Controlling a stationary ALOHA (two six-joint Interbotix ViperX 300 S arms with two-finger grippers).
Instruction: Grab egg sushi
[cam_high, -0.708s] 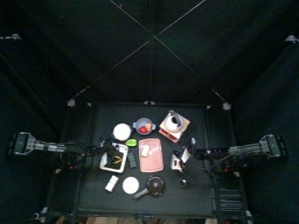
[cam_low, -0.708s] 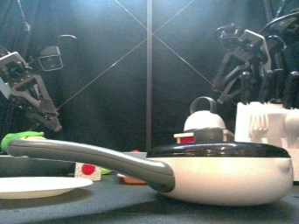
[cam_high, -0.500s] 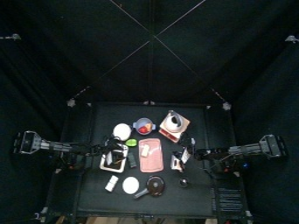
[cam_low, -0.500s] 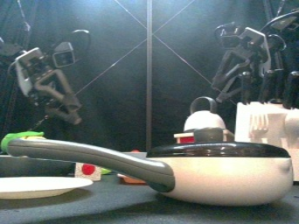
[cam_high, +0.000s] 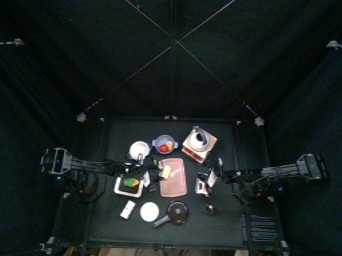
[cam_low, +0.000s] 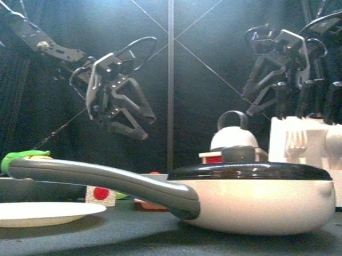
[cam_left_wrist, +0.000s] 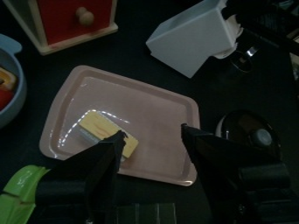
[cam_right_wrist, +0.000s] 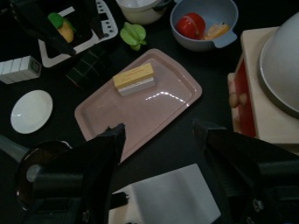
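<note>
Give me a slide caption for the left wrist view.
Open left gripper hovering above the egg sushi on the pink tray.

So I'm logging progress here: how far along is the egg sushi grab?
Nothing is grabbed yet: the egg sushi lies untouched on the pink tray. In hand is the approach: the left claw hangs open above the tray, the sushi just beside one of its jaws. The right claw waits open just to the right of the tray. Left to do: descend, close on the sushi and lift.

Egg sushi (cam_right_wrist: 135, 77): yellow-topped block lying flat on a pink tray (cam_right_wrist: 117, 118), near one corner, untouched.
</note>
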